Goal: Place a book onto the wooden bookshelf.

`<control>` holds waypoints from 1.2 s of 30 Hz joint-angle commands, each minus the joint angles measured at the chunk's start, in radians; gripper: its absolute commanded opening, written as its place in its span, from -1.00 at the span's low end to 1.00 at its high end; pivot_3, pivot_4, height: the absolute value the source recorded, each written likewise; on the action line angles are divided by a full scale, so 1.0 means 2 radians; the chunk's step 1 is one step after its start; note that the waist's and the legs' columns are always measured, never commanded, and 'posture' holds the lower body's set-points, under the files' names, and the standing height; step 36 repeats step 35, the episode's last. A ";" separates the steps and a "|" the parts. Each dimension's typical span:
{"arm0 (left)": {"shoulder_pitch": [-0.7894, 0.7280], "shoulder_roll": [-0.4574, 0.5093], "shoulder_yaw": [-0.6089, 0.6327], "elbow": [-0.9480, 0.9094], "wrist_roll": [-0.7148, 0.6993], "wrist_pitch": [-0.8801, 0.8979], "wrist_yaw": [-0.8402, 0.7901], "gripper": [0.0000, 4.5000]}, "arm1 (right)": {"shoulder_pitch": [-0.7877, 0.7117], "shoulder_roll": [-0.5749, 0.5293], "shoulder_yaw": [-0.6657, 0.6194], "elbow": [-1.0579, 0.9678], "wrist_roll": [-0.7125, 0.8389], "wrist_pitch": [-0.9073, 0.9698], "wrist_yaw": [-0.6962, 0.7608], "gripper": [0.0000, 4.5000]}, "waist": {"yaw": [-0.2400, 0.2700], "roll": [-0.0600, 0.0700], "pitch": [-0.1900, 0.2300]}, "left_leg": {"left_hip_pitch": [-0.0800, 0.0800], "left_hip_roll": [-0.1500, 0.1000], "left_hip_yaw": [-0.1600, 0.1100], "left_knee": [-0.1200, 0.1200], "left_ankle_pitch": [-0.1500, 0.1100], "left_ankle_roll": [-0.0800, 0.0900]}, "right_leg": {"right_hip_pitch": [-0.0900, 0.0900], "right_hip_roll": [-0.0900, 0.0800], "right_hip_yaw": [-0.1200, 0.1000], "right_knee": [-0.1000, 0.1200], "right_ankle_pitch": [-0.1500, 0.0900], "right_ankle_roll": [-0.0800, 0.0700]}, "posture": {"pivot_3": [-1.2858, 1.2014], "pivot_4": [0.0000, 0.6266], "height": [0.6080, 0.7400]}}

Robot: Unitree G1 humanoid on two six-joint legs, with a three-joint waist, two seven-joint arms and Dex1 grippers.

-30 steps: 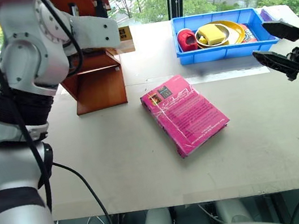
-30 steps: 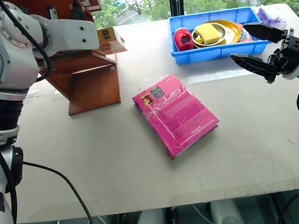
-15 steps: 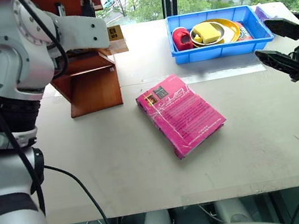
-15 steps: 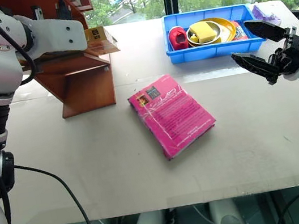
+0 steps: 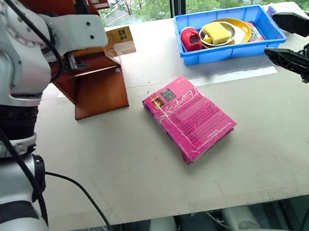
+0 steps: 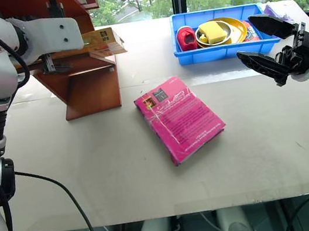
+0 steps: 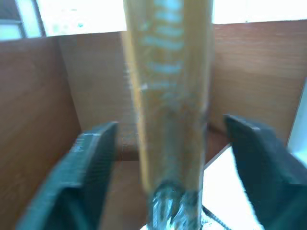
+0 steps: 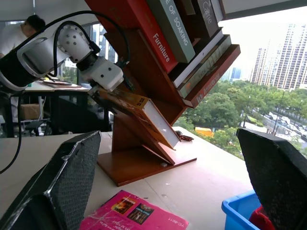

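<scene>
A: Where's the yellow-orange book (image 6: pixel 105 40)?
B: Upper left, resting on the wooden bookshelf (image 6: pixel 87 85), between the left pincer's (image 7: pixel 168 158) spread, released fingers.
A: And the right pincer (image 6: pixel 267 43)?
B: Spread wide, holding nothing, probably parked aside.

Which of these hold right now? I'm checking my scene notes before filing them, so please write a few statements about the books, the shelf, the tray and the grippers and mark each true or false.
1. The book with the yellow-orange cover lies on a shelf of the wooden bookshelf. True.
2. The left gripper is clamped on it. False: its fingers stand apart on either side of the book, clear of it.
3. The pink book lies flat on the table. True.
4. The blue tray sits on top of the pink book. False: the tray stands apart, farther back on the table.
5. The right gripper holds a yellow bowl. False: it is open and empty, near the tray.
</scene>
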 commanded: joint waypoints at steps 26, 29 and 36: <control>0.531 -0.264 0.499 -0.408 -0.423 0.363 0.098 0.92 | 0.249 -0.111 -0.094 0.038 -0.133 -0.030 0.031 1.00 | 0.000 -0.004 0.000 | 0.009 0.000 -0.002 -0.001 0.000 -0.001 | 0.008 0.001 0.004 0.000 -0.001 0.001 | 0.03 -0.52 1.00; 0.603 -0.252 0.503 -0.373 -0.432 0.275 0.113 0.92 | 0.280 -0.120 -0.114 0.052 -0.140 -0.035 0.045 1.00 | 0.004 -0.004 0.000 | 0.009 -0.001 -0.001 -0.001 0.000 -0.001 | 0.009 -0.001 0.004 0.000 -0.002 0.001 | 0.03 -0.52 1.00; 0.670 -0.233 0.485 -0.337 -0.472 0.190 0.136 0.92 | 0.311 -0.122 -0.127 0.067 -0.158 -0.048 0.051 1.00 | 0.010 -0.006 -0.002 | 0.009 -0.002 -0.002 0.000 0.000 0.000 | 0.009 -0.006 0.004 -0.001 -0.003 0.000 | 0.03 -0.52 1.00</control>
